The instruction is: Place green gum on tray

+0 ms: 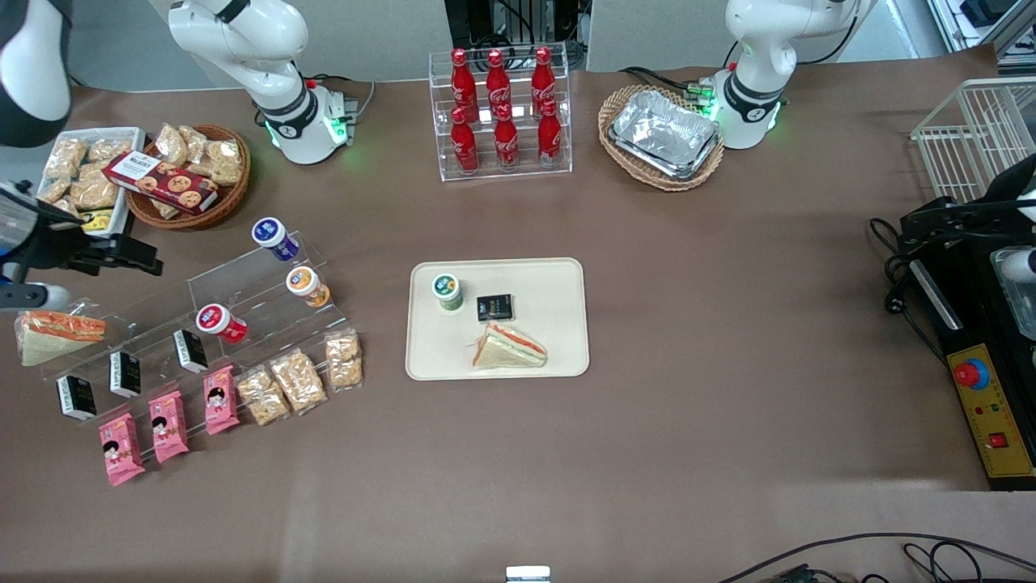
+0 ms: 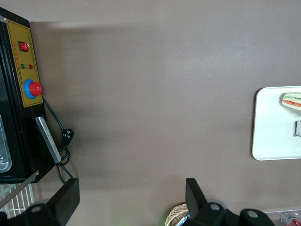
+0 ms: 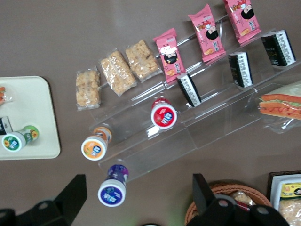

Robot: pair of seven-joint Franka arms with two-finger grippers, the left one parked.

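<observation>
The green gum (image 1: 446, 291) stands upright on the cream-beige tray (image 1: 558, 283), near the tray's corner toward the working arm's end. It also shows in the right wrist view (image 3: 14, 140), on the tray (image 3: 28, 103). My right gripper (image 1: 133, 257) hangs above the table at the working arm's end, beside the acrylic rack and well away from the tray. In the right wrist view the gripper (image 3: 137, 188) is open and empty, its fingers (image 3: 75, 190) spread wide above the blue-purple canister (image 3: 113, 188).
A wrapped sandwich (image 1: 508, 348) and a black packet (image 1: 494, 307) lie on the tray. The acrylic rack (image 1: 243, 283) holds red (image 1: 218, 321), orange (image 1: 306, 284) and blue-purple (image 1: 273, 236) canisters and snack packets. A cookie basket (image 1: 190, 182), a cola rack (image 1: 502, 113) and foil trays (image 1: 664, 134) stand farther back.
</observation>
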